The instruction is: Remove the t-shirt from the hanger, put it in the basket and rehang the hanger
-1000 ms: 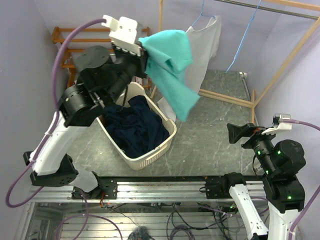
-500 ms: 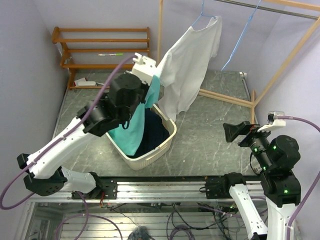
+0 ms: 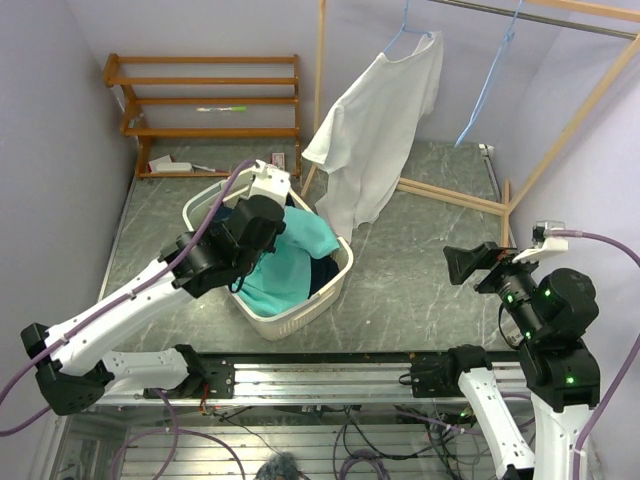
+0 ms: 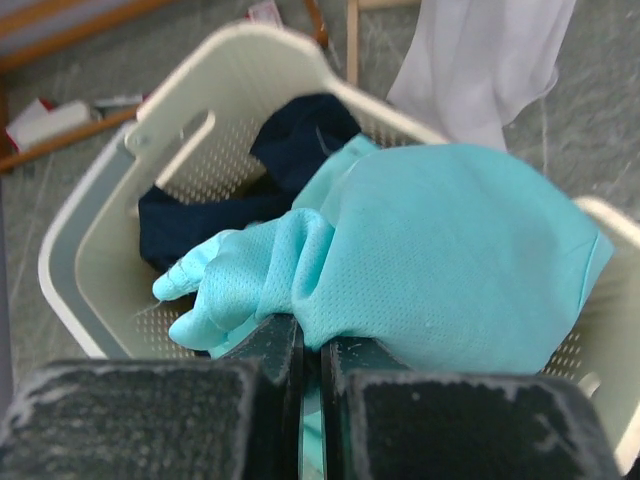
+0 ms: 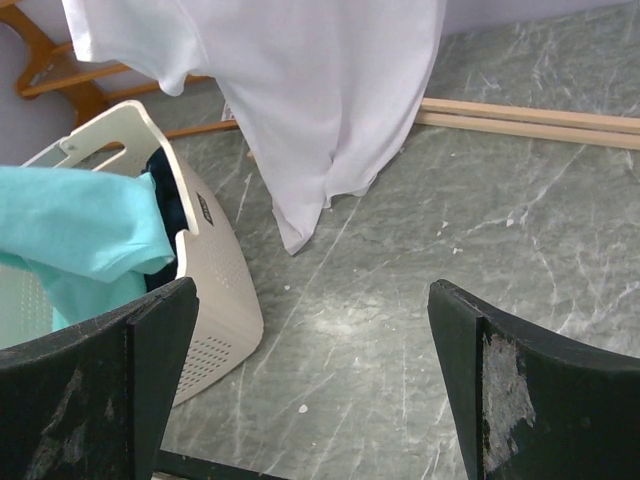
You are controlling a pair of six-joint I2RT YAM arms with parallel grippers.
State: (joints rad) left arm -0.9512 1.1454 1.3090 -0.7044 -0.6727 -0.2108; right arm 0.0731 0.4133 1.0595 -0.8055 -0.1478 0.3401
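Crumpled teal mesh shirt (image 4: 440, 250), perforated basket (image 4: 110, 210)

Left arm (image 3: 150, 290) has swung down from high up to low over the cream plastic laundry basket (image 3: 300, 310). Teal mesh t-shirt (image 3: 285, 255), dangling mid-air a sec ago, now lies draped in the basket, w/ jaws clamped on it. Right arm (image 3: 545, 310) shifted slightly.

There are three shirts: one white (image 3: 375, 130), one teal (image 3: 285, 260), one dark blue (image 4: 215, 215). One basket (image 3: 300, 315). Two blue hangers (image 3: 405, 25) (image 3: 490, 75). One wooden shelf (image 3: 200, 95). Two robot arms (image 3: 150, 300) (image 3: 545, 330).
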